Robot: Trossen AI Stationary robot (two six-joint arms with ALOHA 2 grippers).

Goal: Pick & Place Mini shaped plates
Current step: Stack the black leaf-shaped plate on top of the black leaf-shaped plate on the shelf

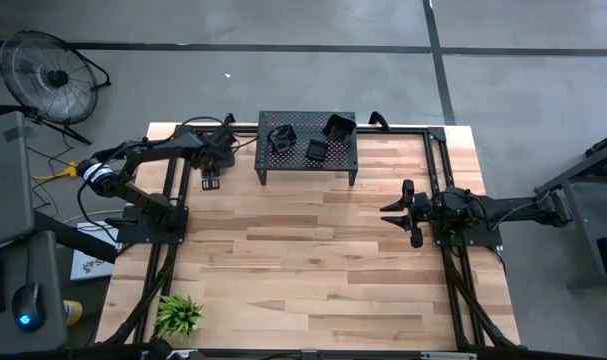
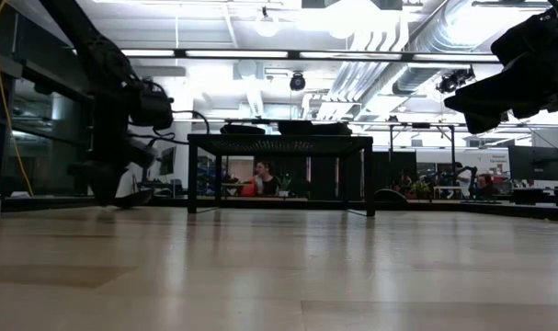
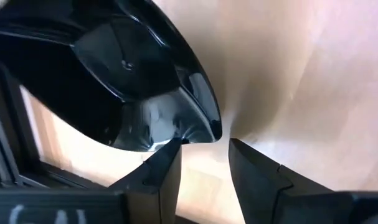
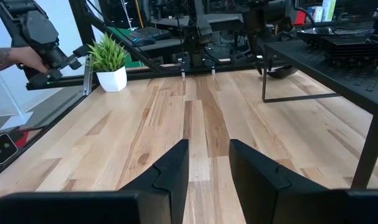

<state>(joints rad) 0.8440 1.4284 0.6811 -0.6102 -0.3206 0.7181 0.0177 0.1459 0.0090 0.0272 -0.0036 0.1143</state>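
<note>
Just past the left pincer's (image 3: 204, 146) parted fingers lies a glossy black lobed mini plate (image 3: 126, 68), one fingertip touching its rim.

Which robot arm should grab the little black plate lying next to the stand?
The left. Its fingers sit at the rim of the small glossy black plate on the wooden table, beside the black perforated metal stand. The right fingers hover empty, farther away.

No legible text, label, brand, number or sign appears in any view; faint pale marks on the left wrist housing (image 3: 27, 214) remain unreadable.
</note>
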